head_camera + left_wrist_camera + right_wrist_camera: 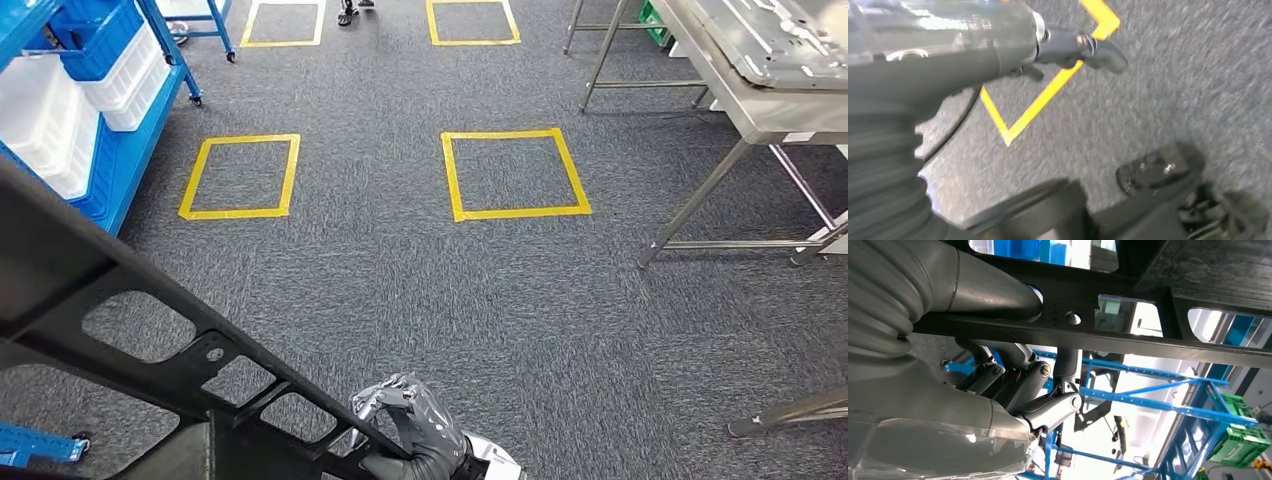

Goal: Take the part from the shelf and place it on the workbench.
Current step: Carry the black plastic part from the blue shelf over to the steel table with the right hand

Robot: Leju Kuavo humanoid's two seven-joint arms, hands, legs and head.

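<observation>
The part (60, 270) is a long black frame with cut-out windows, slanting from the left edge down to the bottom middle of the head view. My right hand (410, 425) grips its lower end. In the right wrist view the thumb lies over a black bar of the part (1128, 340) and the fingers (1048, 405) curl under it. My left hand (948, 50) hangs over the grey carpet with its fingers stretched out and nothing in them. The steel workbench (760, 110) stands at the far right, and the blue shelf (120, 150) at the far left.
Yellow tape squares (515, 175) mark the carpet between shelf and workbench. White bins (50, 120) sit on the shelf. A grey metal sheet (790, 40) lies on the workbench. A second steel table (620, 40) stands behind it. A person's feet (347, 12) show at the top.
</observation>
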